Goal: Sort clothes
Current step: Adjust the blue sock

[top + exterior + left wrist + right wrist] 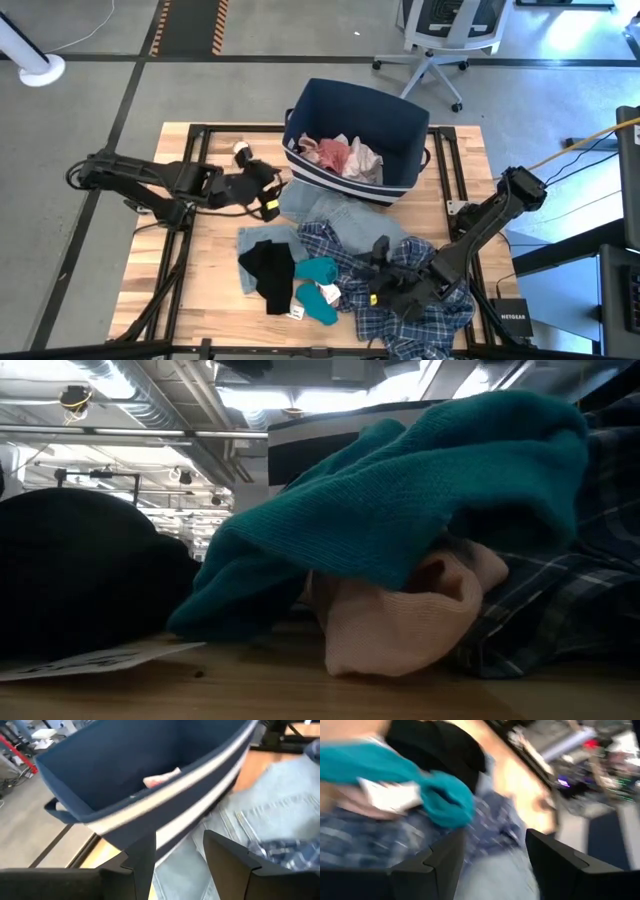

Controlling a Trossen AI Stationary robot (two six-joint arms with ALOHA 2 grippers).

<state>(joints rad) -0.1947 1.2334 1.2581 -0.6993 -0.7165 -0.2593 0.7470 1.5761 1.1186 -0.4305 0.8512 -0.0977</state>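
Note:
The clothes lie in a heap on the table's near half: light blue denim [322, 208], a blue-white plaid shirt [415, 300], a black piece [268, 272] and a teal piece [318, 284]. The low view shows the teal piece [400, 490] draped over a pink piece [400, 622]. My left gripper [268, 196] hovers open beside the near left corner of the navy bin [355, 125]; in its wrist view the gripper [177, 862] has nothing between its fingers. My right gripper [382, 274] stands open above the plaid shirt, facing the teal piece [445, 800].
The navy bin with white stripes [150, 795] stands at the table's far middle with pink and white garments [340, 155] inside. A white tag [90, 658] lies on the wood under the black piece [80, 570]. An office chair [440, 40] stands beyond the table's far edge.

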